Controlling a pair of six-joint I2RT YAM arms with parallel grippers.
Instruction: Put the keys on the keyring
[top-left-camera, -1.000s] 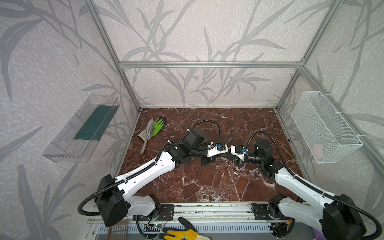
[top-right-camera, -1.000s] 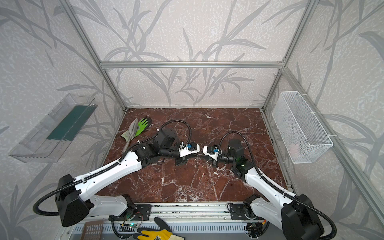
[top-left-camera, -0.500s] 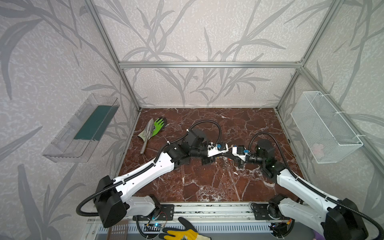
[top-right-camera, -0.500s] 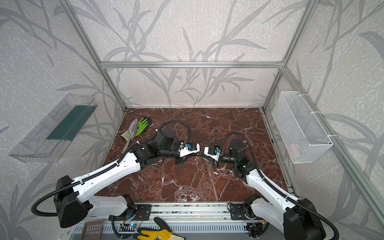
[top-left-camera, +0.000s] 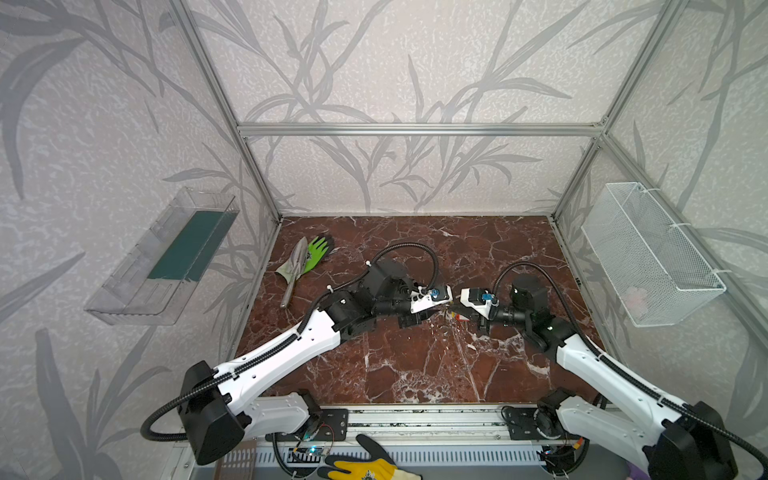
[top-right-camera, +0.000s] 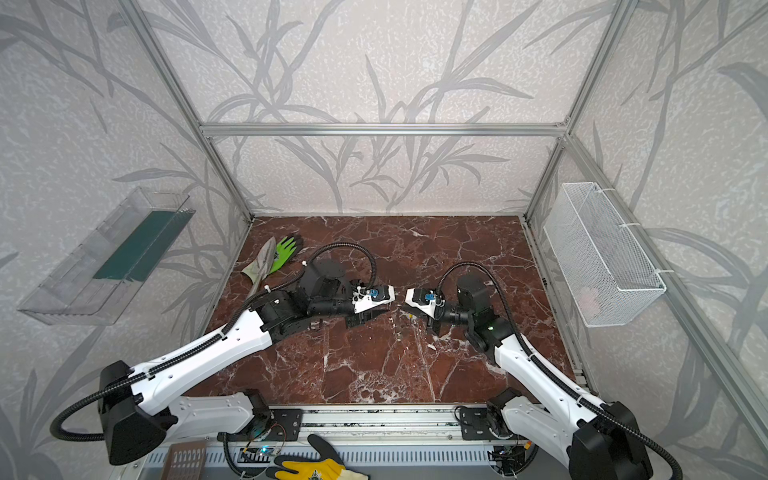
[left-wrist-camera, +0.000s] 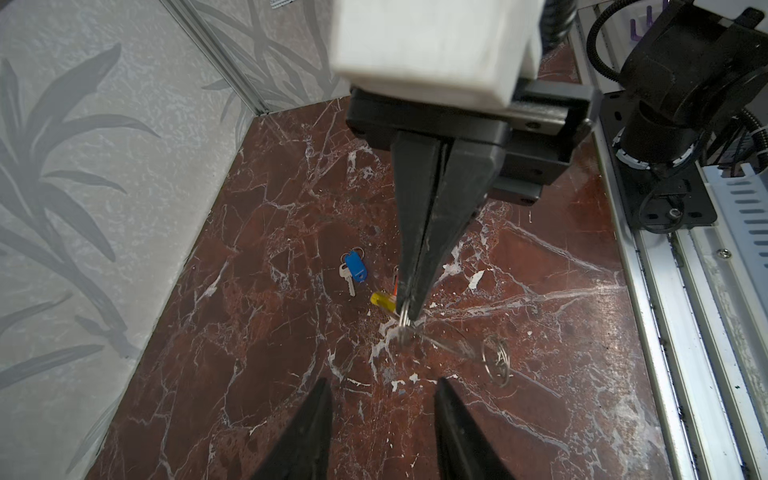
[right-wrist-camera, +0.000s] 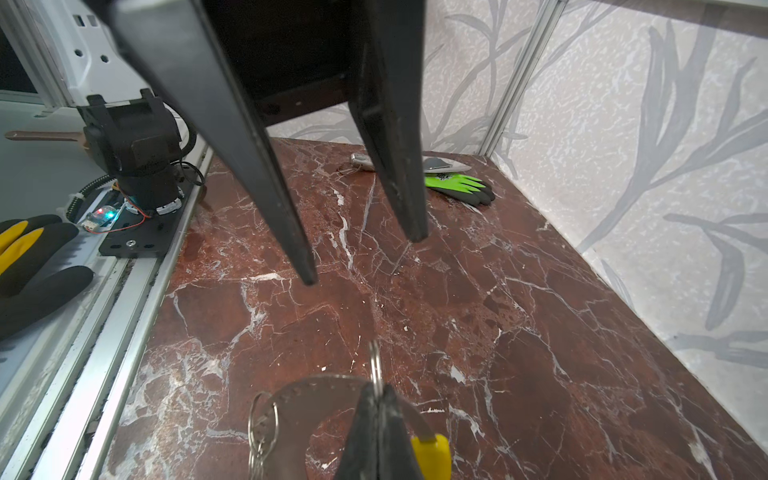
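Tips of my right pincer (right-wrist-camera: 376, 388) are pressed together, clamped on the keyring (right-wrist-camera: 307, 384). A small split ring (right-wrist-camera: 376, 361) stands up from between the tips. I cannot tell whether I grip the dotted grey band itself or only that ring. The band curves away from the tips to one side, and its yellow arc (right-wrist-camera: 432, 453) sits just beside them on the other. More split rings (right-wrist-camera: 262, 424) hang on the band, apart from my grip.

My left pincer (left-wrist-camera: 382, 380) faces the right one with its tips apart and nothing between them. It touches neither the keyring nor the right pincer. In both top views the two pincers meet nose to nose over the middle of the marble tabletop (top-left-camera: 415, 374).

The blue-tagged key (left-wrist-camera: 355, 270) lies flat on the marble, its silvery blade beside its tag. It is near the yellow arc but apart from it, and it is not on the hoop. The red-orange tag (left-wrist-camera: 395, 282) shows only as a sliver at the edge of my right finger. Its key is hidden, and I cannot tell whether it is joined to the hoop.

A green glove (top-left-camera: 318, 249) lies near the far left corner of the tabletop, with a metal trowel (top-left-camera: 295, 270) resting partly across it, well apart from both pincers. A clear tray (top-left-camera: 166, 257) with a dark green floor hangs on the left wall. A white wire basket (top-left-camera: 648, 253) hangs on the right wall. A yellow-and-black glove (top-left-camera: 365, 467) lies on the front rail, off the marble.
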